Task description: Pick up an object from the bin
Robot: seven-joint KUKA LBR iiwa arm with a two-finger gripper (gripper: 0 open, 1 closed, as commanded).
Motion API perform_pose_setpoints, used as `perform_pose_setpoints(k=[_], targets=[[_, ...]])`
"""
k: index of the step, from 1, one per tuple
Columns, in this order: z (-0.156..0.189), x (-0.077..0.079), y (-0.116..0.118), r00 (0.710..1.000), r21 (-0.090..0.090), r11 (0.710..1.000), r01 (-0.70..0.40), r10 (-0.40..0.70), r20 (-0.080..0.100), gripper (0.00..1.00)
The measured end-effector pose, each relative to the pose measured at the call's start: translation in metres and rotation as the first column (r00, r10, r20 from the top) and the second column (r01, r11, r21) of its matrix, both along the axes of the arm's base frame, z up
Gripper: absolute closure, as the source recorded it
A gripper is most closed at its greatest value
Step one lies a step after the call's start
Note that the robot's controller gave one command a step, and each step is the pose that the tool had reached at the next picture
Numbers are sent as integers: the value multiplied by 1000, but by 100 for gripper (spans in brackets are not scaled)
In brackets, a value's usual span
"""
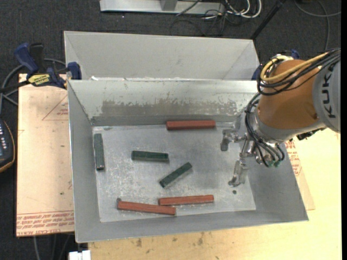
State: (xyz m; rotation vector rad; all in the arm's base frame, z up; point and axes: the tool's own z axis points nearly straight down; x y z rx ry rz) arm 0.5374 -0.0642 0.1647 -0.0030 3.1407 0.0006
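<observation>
The gripper [232, 158] is held spread and empty over bare floor at the right of the bin [276, 199], seemingly poised to pick, with a red bar [190, 125] seen flat by the back wall, nearest of six scattered bars.

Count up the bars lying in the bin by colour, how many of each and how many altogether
Red-brown bars: 3, one at the back, two at the front
Dark green bars: 3, one at the left, two in the middle
Total: 6
</observation>
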Motion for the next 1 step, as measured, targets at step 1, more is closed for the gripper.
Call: perform_pose_setpoints(k=[1], targets=[[-97, 9, 50, 995, 2, 995, -95, 95, -8, 0]])
